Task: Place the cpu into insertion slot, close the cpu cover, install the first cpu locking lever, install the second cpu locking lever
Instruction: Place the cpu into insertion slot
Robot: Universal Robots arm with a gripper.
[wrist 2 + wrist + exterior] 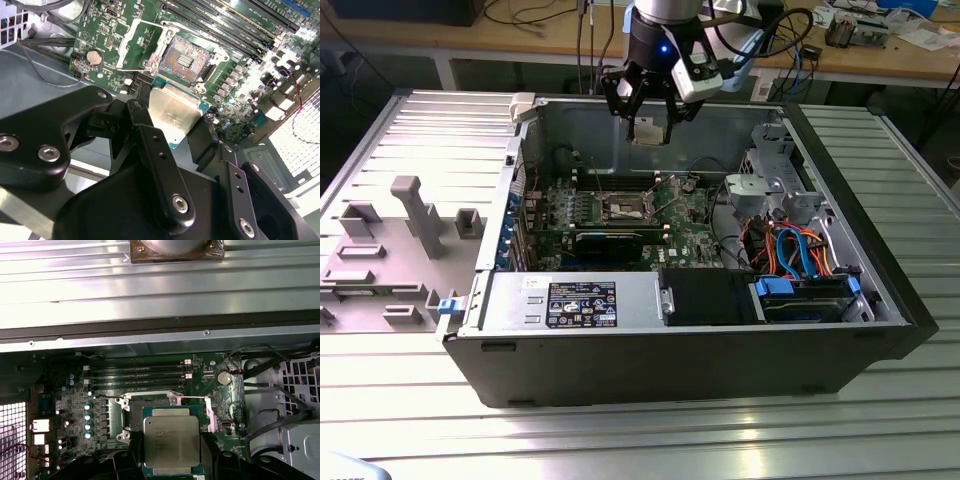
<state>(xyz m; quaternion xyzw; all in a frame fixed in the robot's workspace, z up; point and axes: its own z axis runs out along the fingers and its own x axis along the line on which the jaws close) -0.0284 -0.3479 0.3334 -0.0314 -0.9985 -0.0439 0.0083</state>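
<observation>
The tool (650,124) hangs high over the open computer case (880,300), near the case's far wall, and it is closed on the cpu (646,131). Its black fingers (150,145) clamp the chip by two opposite edges. The chip is slightly oblong, with its long sides against the fingers. It is held flat with its silvery metal top facing the wrist cameras, which shows plainly in both wrist views (172,110) (171,440). In the first wrist view its edges run roughly square with the socket frame below it. In the exterior view it is a pale patch between the fingertips.

The cpu is up in the air, clear of the board. The insertion slot (185,57) is bare, with its tan-gold contact field exposed inside the dark rim. The cpu cover (129,50) looks swung back off the slot, lying to one side of it.

The case lies on its side on the ribbed metal table (650,440) with its top open. Inside are the green board (685,215), long black memory slots (137,376), a round coin cell (93,56), and blue and orange cables (795,250) towards the exterior view's right. A grey panel (390,240) lies flat beside the case on the exterior view's left.
</observation>
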